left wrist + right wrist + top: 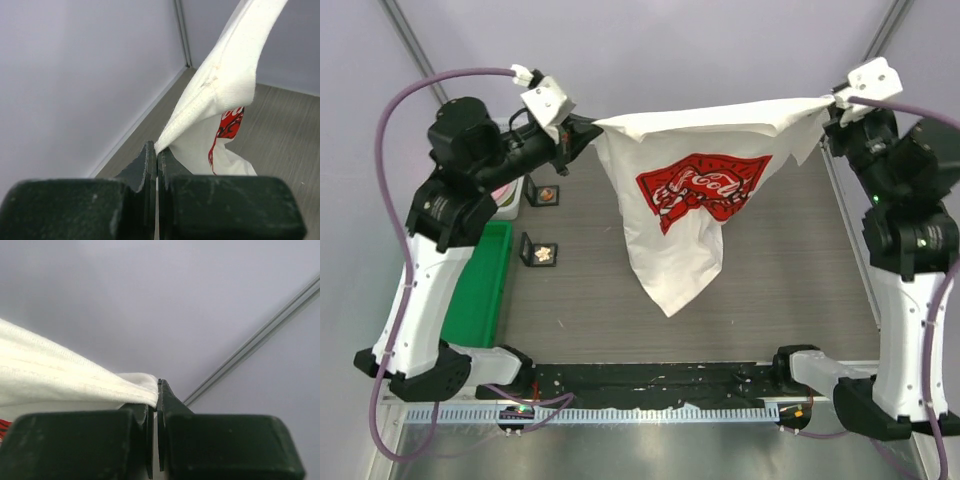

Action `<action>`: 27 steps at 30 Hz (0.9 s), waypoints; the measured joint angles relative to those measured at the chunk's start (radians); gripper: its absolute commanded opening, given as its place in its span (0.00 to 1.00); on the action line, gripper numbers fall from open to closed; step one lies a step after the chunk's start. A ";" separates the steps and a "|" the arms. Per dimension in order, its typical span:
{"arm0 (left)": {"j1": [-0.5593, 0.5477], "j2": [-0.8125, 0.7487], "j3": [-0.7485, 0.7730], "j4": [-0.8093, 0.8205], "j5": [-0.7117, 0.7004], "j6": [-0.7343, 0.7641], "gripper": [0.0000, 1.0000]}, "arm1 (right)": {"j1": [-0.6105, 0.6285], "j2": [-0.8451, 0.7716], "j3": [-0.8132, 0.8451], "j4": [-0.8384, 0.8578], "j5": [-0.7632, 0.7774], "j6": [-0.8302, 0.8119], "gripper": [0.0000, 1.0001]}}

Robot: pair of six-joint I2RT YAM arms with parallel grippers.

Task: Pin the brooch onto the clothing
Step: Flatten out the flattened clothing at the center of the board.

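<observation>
Your two arms hold the white T-shirt [670, 240] stretched in mid-air above the grey table [790, 270], most likely to shake it open so it can be laid flat for pinning. The left gripper [582, 130] is clamped on a seamed edge of the cloth at one upper corner; its wrist view shows the fabric wedged between jaws pressed together. The right gripper [832, 103] is likewise closed tight on a folded hem at the opposite corner. Between them the top edge runs nearly taut, while the body of the shirt sags to a point just above the tabletop. The red chest print [705, 185] faces the overhead camera, creased and skewed, which suggests the front is the side you mean to work on.

A carded brooch [542, 194] and a second brooch [538, 252] stand on the table near the left arm, well apart from the shirt and untouched, beside a green bin [480, 290]. With both claws occupied, pinning has not begun. Neither one can fetch a brooch until the shirt is set down.
</observation>
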 measured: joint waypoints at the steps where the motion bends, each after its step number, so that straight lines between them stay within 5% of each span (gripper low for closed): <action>1: -0.004 -0.016 0.014 -0.008 0.013 0.000 0.00 | 0.000 -0.024 0.012 -0.003 -0.010 -0.001 0.01; 17: -0.011 -0.030 0.354 0.030 0.228 -0.219 0.00 | -0.041 -0.187 0.307 0.057 -0.174 0.141 0.01; 27: -0.009 0.138 0.247 0.113 0.036 -0.259 0.00 | -0.057 0.016 0.063 0.153 -0.025 0.084 0.01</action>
